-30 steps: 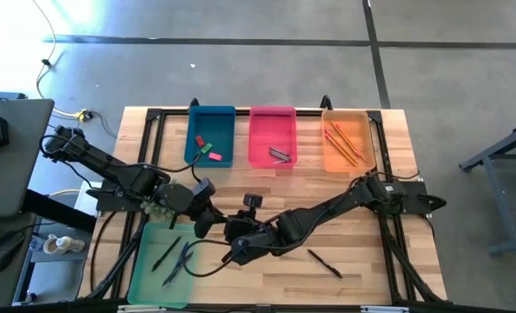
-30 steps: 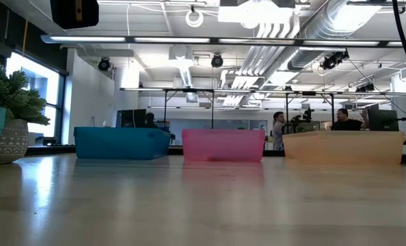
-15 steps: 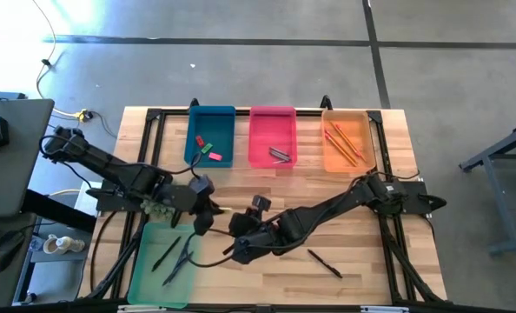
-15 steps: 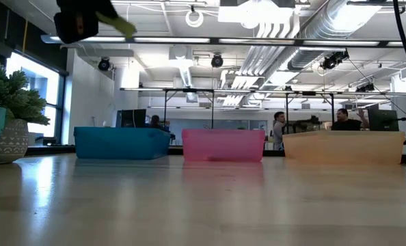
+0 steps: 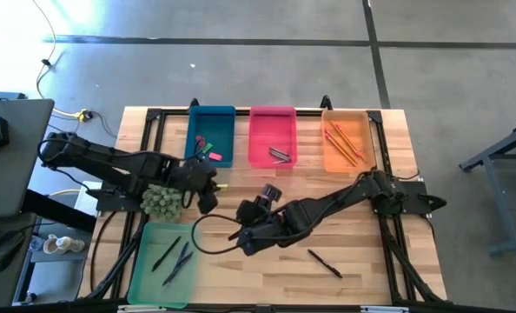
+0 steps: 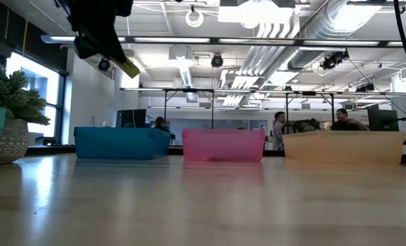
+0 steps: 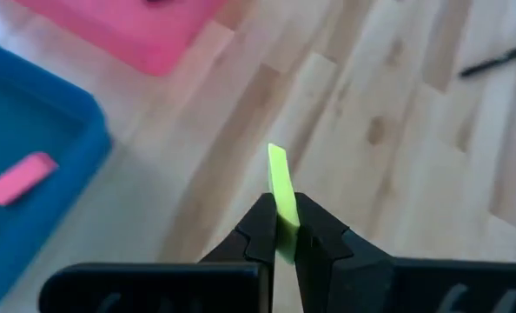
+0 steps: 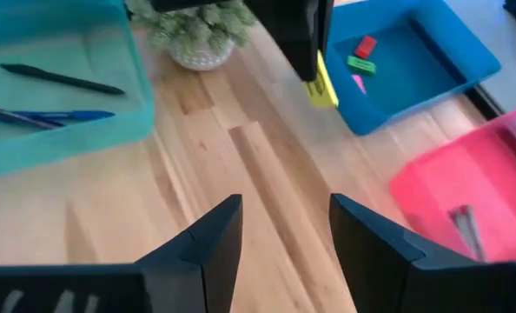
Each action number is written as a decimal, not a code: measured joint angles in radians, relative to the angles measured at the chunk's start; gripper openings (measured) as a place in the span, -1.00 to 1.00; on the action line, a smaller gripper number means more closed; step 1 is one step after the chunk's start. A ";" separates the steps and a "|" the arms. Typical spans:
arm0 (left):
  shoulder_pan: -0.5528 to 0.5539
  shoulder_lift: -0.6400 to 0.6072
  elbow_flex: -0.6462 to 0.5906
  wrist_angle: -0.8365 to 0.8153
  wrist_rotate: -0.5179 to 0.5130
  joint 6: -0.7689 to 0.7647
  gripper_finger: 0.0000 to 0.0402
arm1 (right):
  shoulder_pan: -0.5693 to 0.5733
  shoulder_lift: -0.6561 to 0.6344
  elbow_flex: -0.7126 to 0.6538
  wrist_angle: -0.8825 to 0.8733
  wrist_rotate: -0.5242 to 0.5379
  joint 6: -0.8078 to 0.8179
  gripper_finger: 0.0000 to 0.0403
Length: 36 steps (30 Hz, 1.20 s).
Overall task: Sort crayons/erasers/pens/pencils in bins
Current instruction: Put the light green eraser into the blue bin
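Observation:
My left gripper (image 5: 209, 188) is shut on a yellow-green eraser (image 7: 278, 178) above the table, just near of the dark blue bin (image 5: 211, 135); the low view shows it high up with the eraser (image 6: 128, 66) below it. My right gripper (image 8: 284, 235) stands open over the table's middle, nothing between its fingers. Pink, red and green erasers (image 5: 208, 152) lie in the blue bin, crayons (image 5: 279, 155) in the pink bin (image 5: 272, 130), pencils (image 5: 343, 143) in the orange bin (image 5: 345, 165), and pens (image 5: 173, 256) in the mint green bin (image 5: 149, 283). My left gripper pinches one end of the eraser (image 7: 281, 228) between its two fingertips, which lie on its flat faces. The fingers slant downward. The other end (image 8: 321, 90) sticks out beyond the tips. The eraser is lifted clear of the table.
A spiky green plant in a pot (image 5: 161, 201) stands at the left, between the mint green and blue bins. One dark pen (image 5: 325, 263) lies on the wood near the front right. Bare wood lies between the row of far bins and the arms.
My left gripper has carried the eraser away from my right gripper, toward the far edge and the blue bin, turning as it went. It has come into the low view's top left. My right gripper has drawn back a little toward the right.

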 joint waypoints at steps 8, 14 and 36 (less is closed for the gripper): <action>0.184 -0.001 0.000 -0.010 -0.020 0.076 -0.96 | -0.047 -0.041 0.000 -0.184 0.024 -0.038 -0.18; 0.354 0.007 0.000 -0.011 -0.026 0.123 -0.96 | -0.114 -0.088 0.000 -0.286 0.030 -0.160 -0.18; 0.679 0.264 0.003 0.007 0.108 0.144 -0.91 | -0.375 -0.182 -0.004 -0.430 -0.159 -0.432 -0.18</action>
